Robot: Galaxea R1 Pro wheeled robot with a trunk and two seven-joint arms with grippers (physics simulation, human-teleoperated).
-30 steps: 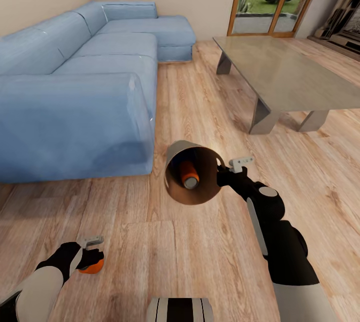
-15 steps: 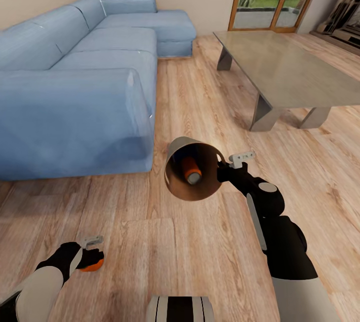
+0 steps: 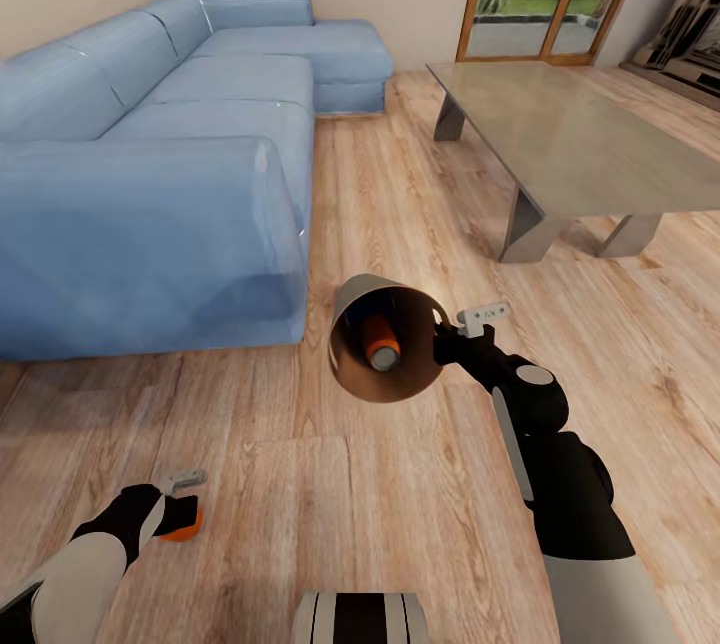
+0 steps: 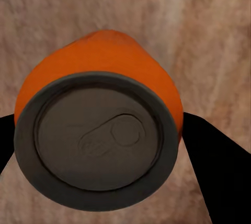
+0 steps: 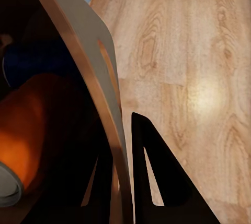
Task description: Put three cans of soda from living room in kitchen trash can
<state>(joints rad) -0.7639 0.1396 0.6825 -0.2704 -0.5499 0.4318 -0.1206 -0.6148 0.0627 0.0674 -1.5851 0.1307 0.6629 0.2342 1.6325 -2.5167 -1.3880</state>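
Left gripper [image 3: 180,504] clamps an orange soda can [image 4: 99,130]; right gripper [image 3: 452,332] pinches the trash can [image 3: 385,339] by its rim.
Low over bare wood floor [image 3: 330,514], the left arm has the blue sofa [image 3: 150,214] ahead. The bin hangs tilted, mouth toward the head camera, a second orange can [image 3: 379,341] and a dark blue one [image 5: 39,59] inside. Open floor separates it from the low table [image 3: 580,149] at right.

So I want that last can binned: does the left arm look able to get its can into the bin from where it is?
Probably yes. The left gripper holds an orange can, and the bin is tilted with its mouth open toward the robot. Only bare floor lies between them.
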